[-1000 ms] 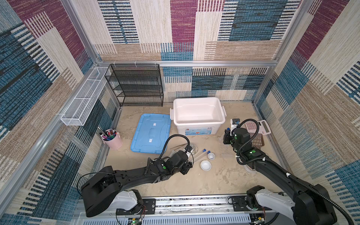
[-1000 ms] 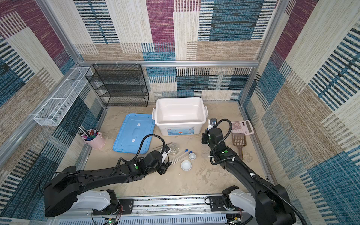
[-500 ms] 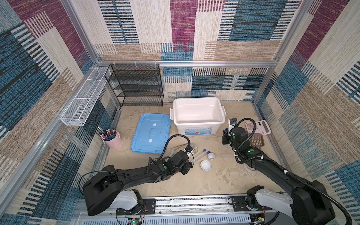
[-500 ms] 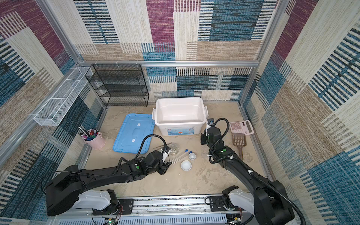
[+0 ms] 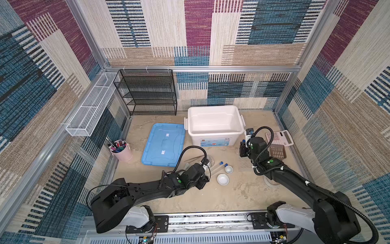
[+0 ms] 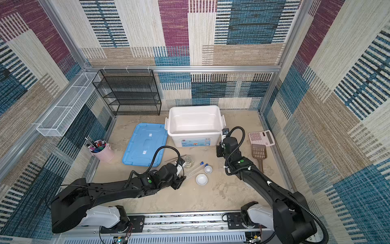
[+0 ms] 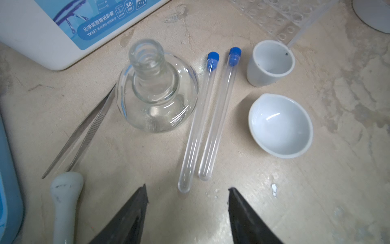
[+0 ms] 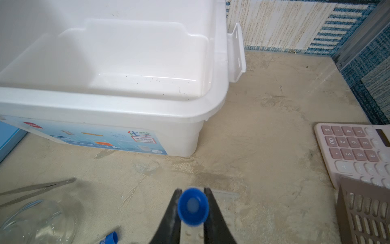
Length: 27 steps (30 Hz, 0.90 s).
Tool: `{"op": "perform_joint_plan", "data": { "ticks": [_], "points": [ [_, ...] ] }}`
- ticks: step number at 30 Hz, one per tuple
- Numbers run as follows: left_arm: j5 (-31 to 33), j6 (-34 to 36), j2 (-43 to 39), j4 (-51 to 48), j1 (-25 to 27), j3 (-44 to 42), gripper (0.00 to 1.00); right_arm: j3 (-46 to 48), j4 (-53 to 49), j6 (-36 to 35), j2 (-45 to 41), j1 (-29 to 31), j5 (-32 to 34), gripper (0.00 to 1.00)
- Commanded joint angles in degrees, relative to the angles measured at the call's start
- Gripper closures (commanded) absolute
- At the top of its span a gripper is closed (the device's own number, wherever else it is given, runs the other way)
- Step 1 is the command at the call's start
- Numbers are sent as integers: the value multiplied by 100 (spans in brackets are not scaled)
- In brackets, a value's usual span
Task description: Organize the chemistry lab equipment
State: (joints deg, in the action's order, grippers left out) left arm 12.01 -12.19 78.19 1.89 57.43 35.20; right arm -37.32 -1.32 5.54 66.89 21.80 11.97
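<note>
You have the white tub [image 5: 214,124] standing open on the worktop [image 5: 211,196], its blue lid [image 5: 163,147] flat just beside the tub's left wall; your right hand [image 8: 192,190] is off the tub's front right corner, clamped on a blue-capped test tube [image 8: 192,208] seen cap-first; your left hand [image 7: 187,188] hovers before the tub's front wall, jaws apart, nothing between them; before that same wall lie the clear rack [image 7: 280,19], the upright glass flask [image 7: 157,88], the shallow white dish [image 7: 280,126], the small white cup [image 7: 270,63], two more test tubes [image 7: 219,114] side by side with caps toward the tub, the pestle [image 7: 65,202] and the tweezers [image 7: 84,131].
</note>
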Motion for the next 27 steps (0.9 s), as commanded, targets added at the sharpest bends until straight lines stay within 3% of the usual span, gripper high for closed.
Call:
{"op": "perform_joint_plan", "data": {
  "ticks": [1, 27],
  "points": [
    [22, -72, 15, 42, 4, 20, 36, 12, 53, -44, 10, 12, -30, 80],
    [-75, -125, 216, 48, 0, 79, 37, -53, -34, -105, 249, 48, -2, 77]
  ]
}}
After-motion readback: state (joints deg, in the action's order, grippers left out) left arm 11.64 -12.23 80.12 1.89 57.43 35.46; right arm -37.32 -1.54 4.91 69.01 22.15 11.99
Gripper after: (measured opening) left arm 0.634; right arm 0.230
